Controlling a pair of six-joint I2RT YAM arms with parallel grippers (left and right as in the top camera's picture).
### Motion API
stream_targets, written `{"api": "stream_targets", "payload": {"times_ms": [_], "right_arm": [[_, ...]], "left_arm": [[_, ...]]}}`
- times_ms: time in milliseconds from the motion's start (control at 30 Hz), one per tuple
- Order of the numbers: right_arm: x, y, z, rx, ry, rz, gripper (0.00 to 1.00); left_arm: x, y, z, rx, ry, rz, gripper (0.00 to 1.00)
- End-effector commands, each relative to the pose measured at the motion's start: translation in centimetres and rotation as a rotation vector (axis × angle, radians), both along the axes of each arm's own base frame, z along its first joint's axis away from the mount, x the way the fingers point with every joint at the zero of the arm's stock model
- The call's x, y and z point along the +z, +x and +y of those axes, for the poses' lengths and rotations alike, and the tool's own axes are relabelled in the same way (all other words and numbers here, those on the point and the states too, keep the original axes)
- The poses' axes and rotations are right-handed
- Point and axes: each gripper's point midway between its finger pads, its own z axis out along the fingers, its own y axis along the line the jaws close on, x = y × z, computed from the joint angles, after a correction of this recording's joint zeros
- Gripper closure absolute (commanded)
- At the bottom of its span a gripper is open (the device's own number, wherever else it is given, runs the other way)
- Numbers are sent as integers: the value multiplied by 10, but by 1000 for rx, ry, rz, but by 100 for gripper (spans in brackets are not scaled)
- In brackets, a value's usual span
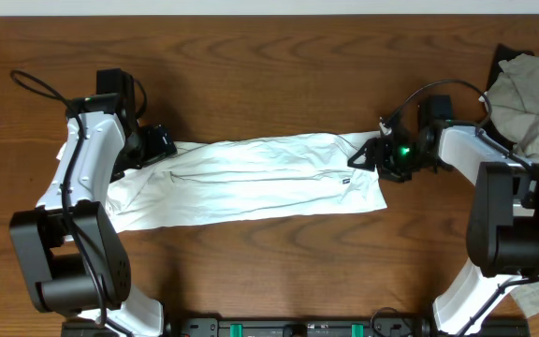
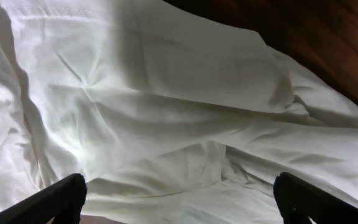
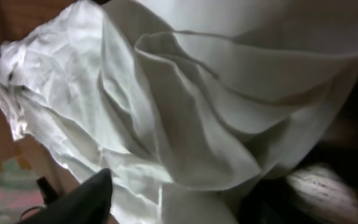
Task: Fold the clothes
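The clothes (image 1: 251, 183), a white T-shirt, lie as a long wrinkled strip across the middle of the wooden table (image 1: 269, 75). My left gripper (image 1: 157, 145) hovers at the strip's left end. In the left wrist view it (image 2: 179, 193) is open, its black fingers (image 2: 61, 199) wide apart over rumpled white cloth (image 2: 166, 112), with nothing pinched. My right gripper (image 1: 368, 154) is at the strip's upper right corner. In the right wrist view it (image 3: 185, 193) is closing on a bunched fold of the shirt (image 3: 185, 124), which fills the gap beside the dark finger (image 3: 86, 199).
A heap of beige-grey cloth (image 1: 536, 94) lies at the table's right edge, behind the right arm. A black rail (image 1: 288, 328) runs along the front edge between the two arm bases.
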Motion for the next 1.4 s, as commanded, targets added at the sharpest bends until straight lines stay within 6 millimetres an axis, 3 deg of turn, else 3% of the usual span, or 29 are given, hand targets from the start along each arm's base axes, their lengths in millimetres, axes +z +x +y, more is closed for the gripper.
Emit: {"api": "stream_targets", "payload": {"times_ms": [0,400,700,933,1000,1233,1367], "right_arm": [[-48,-19,-23,-43,-186,126,48],[-72,-22,-22,-102,-253,194,99],[-75,-25,-51,-226,-299,269,99],[-76,-44,-115,-285,-497,361,99],[-73,-45,-126,-282,-533,366,99],[-49,-26,-152,-285,-631,354,99],[-20,-16,-172,-282,-739,365,99]], "left_arm": [[-3,-3,5,-6,19,17,2],[-3,-3,5,-6,19,17,2],[-3,-3,5,-6,19,17,2],[-3,-3,5,-6,19,17,2],[-3,-3,5,-6,19,17,2],[-3,-3,5,-6,19,17,2],[-3,-3,5,-6,19,17,2]]}}
